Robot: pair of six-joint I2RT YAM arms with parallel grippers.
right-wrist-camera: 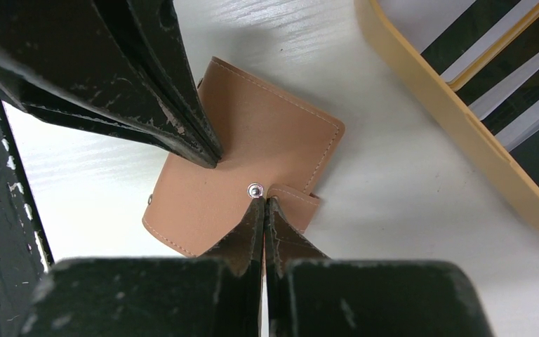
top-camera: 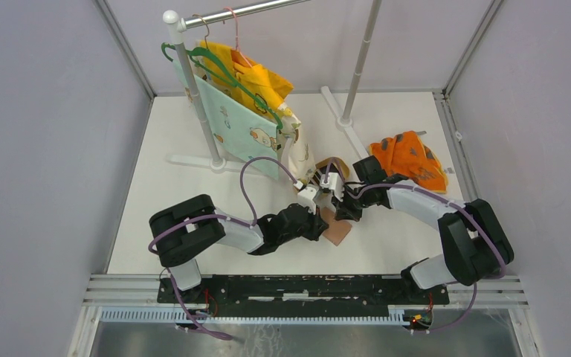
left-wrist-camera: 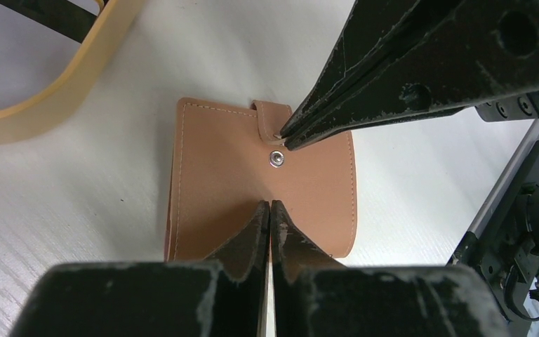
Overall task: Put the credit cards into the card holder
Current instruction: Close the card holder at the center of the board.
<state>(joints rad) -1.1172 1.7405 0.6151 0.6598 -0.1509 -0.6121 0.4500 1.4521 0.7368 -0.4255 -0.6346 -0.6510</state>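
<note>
Card holder lies folded on the table, near the tan dish. It looks light, and its soft leather would likely slide. My left claw, pressed together and gripping nothing, pins its face. My right claw seems pinched on the strap tab, the best handle.

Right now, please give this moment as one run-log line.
card holder folded, on table | left gripper jaws shut, tips on it | right gripper jaws shut at strap tab | credit cards in tan dish
</note>
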